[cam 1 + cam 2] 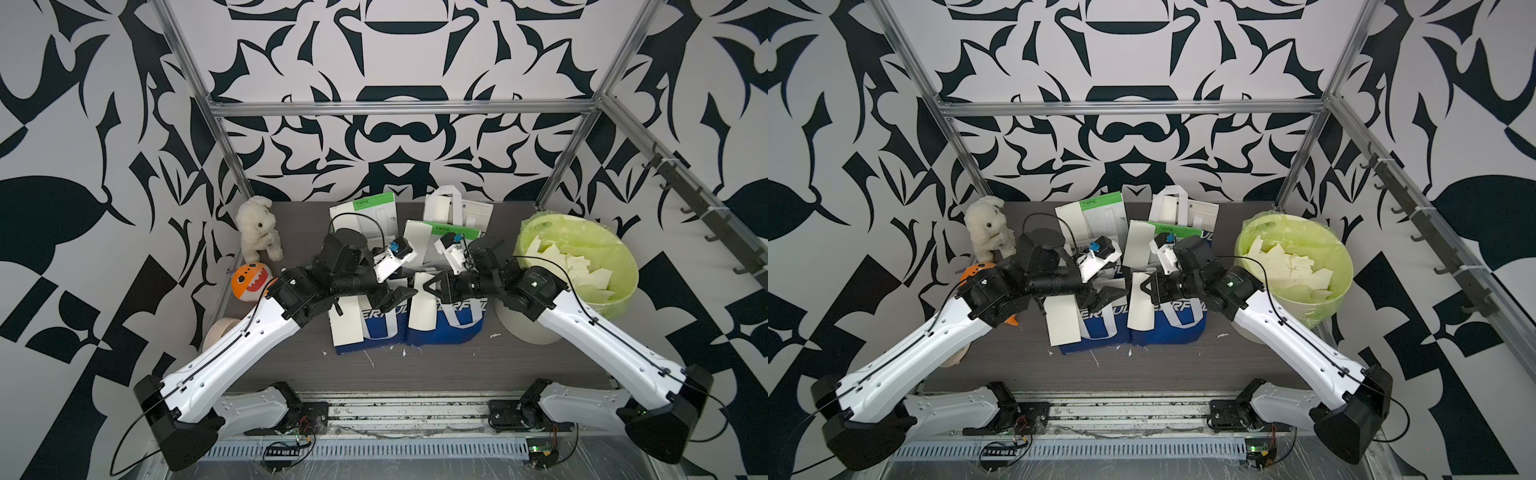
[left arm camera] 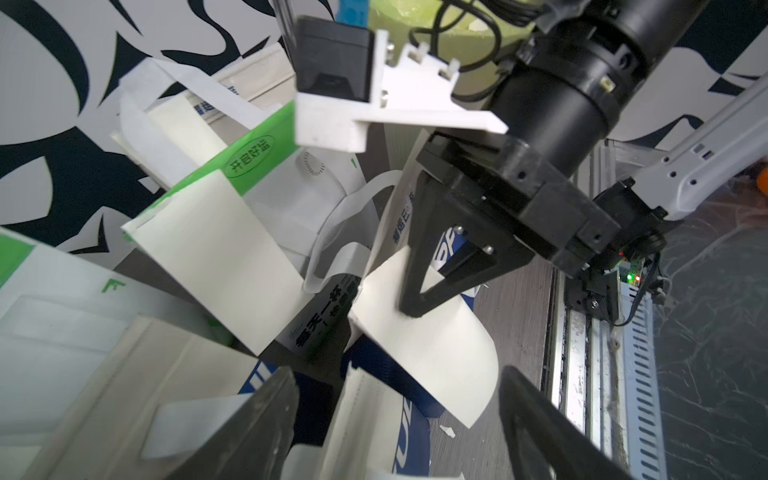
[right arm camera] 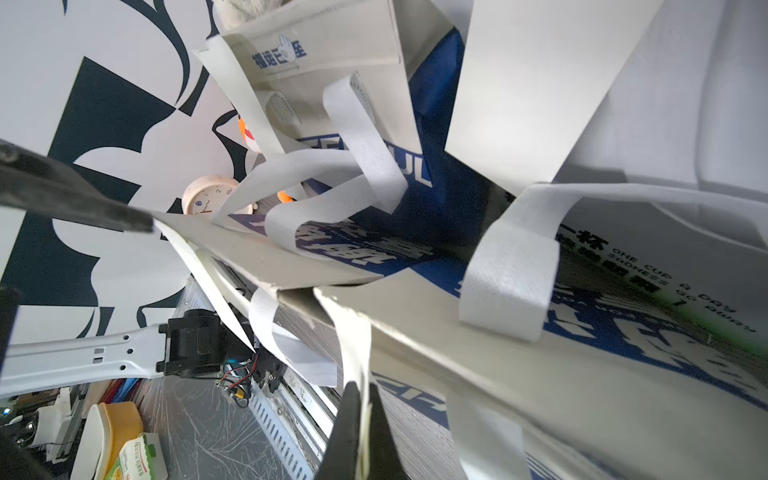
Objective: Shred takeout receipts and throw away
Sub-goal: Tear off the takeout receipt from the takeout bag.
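While the right pincer (image 2: 411, 309) is clamped on the upper edge of one receipt (image 2: 440, 349), the left pincer (image 2: 397, 374) stands wide just beside that edge, holding nothing. The slip lies between the two, its long axis crosswise to the line joining them, and it curls down onto the bags (image 1: 465, 328). To tear it, the left pincer likely has to close on the same edge next to the right's grip. The bin (image 1: 623, 291) lies to the right of the right pincer.
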{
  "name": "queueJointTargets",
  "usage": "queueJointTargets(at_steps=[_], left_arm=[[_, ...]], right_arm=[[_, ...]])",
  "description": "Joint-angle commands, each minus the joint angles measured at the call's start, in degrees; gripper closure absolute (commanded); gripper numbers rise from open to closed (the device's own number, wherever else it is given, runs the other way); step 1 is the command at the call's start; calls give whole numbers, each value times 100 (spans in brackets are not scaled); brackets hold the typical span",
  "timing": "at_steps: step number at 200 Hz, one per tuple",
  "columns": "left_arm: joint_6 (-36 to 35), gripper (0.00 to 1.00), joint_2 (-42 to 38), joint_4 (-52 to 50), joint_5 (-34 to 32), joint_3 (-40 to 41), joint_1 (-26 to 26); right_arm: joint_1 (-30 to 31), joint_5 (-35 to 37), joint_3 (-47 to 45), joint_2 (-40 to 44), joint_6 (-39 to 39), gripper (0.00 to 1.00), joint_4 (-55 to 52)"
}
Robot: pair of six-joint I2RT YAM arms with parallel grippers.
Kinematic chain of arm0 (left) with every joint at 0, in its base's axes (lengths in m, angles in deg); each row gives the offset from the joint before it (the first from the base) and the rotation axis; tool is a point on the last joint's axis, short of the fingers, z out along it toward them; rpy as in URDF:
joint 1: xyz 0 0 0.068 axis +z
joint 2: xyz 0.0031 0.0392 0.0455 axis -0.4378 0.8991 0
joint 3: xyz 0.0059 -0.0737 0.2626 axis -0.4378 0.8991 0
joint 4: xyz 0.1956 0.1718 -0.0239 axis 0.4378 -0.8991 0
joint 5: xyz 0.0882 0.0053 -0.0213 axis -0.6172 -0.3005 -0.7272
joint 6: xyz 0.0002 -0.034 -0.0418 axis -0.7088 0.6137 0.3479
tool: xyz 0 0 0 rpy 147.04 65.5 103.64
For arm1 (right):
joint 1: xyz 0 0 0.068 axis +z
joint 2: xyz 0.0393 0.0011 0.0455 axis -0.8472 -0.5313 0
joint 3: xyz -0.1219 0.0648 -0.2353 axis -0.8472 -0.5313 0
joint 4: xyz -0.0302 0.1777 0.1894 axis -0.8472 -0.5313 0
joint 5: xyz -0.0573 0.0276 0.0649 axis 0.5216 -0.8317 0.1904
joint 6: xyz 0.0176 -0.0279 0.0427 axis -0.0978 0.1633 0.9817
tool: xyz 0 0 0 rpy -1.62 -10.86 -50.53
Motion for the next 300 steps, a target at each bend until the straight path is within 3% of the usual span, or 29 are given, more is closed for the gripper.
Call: queueJointTargets(at_steps=[1,127,193,235,247,300], left_arm=[[-92,24,175,-314,405,79,75],[-162,30,1106,-23,857,168,80],[157,12,110,785,896,500,89],[504,14,37,902,1815,71,100],[637,20,89,1050,2034,7,99],[1112,27,529,1566,2456,-296,98]], right_arm=[[33,-109,344,177,-5,100,285],[33,-274,756,389,-122,100,-111],[26,428,1096,760,-811,100,-1079],[25,357,924,1080,-1121,100,-1142],[32,305,810,1194,-1122,100,-1032],[28,-152,569,1409,-1126,100,-677]])
